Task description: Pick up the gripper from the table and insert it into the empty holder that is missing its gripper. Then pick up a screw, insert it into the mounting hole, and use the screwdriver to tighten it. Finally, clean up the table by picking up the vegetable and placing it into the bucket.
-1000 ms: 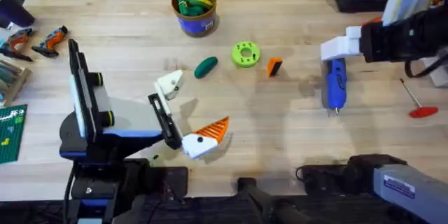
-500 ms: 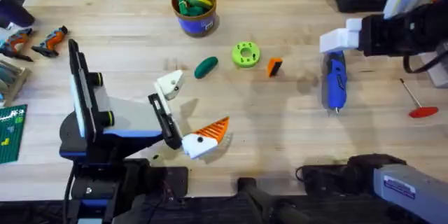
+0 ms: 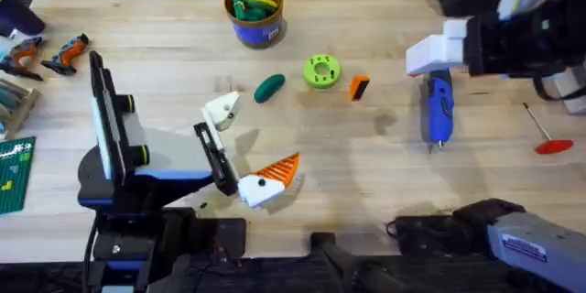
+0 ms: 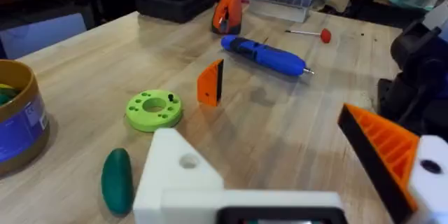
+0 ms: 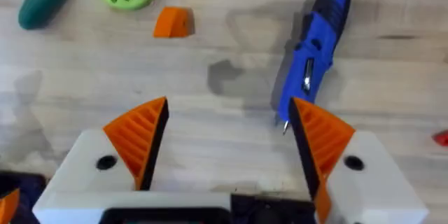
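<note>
**Loose orange piece still on the desk; both arms empty**

At the lower left of the overhead frame, the left gripper point(image 3: 245, 151) rests low over the desk point(image 3: 366, 192), its jaws spread wide and holding nothing. One finger carries an orange ribbed tip; the other is the holder point(image 3: 222, 108), a bare white mount with a visible screw hole, seen close in the left wrist view point(image 4: 178, 175).

Just beyond it, toward the middle of the frame, lie the vegetable point(image 3: 269, 87), a lime-green disc with holes point(image 3: 321, 70) and the gripper point(image 3: 359, 87), the small orange wedge with a black side, in a loose row and apart from one another.

To the right, the screwdriver point(image 3: 439, 110) lies flat with its bit pointing toward the bottom of the frame. The right gripper point(image 3: 438, 53) hovers over its far end; the right wrist view shows its orange pads point(image 5: 140, 136) set wide apart, grasping nothing. A thin rod with a red handle point(image 3: 546, 135) lies at the right edge.

At the top centre stands the bucket point(image 3: 255, 20), upright, holding green and yellow toy items.
</note>
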Robot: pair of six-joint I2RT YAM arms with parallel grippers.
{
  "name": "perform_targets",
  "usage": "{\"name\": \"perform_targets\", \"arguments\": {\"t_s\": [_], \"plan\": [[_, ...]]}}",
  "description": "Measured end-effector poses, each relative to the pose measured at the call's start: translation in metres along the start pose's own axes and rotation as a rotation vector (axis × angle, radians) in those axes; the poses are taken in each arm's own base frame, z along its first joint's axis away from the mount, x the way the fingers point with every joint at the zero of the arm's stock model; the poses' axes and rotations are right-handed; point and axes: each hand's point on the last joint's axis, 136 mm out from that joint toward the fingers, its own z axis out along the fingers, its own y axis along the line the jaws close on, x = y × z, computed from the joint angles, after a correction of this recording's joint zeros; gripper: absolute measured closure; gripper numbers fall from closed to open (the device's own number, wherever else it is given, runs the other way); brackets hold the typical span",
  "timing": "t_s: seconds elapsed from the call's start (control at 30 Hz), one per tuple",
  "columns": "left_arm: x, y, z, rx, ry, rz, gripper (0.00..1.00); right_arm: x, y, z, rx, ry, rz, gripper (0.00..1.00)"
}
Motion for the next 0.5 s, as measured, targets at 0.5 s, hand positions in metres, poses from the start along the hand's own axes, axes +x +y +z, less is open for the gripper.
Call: {"name": "perform_targets", "arguments": {"t_s": [0.5], "plan": [[0.0, 0.0, 0.0, 0.0, 0.0, 0.0, 0.015, -0.003, 0.039, 0.048, 0.029, 0.205, -0.012, 0.009]]}}
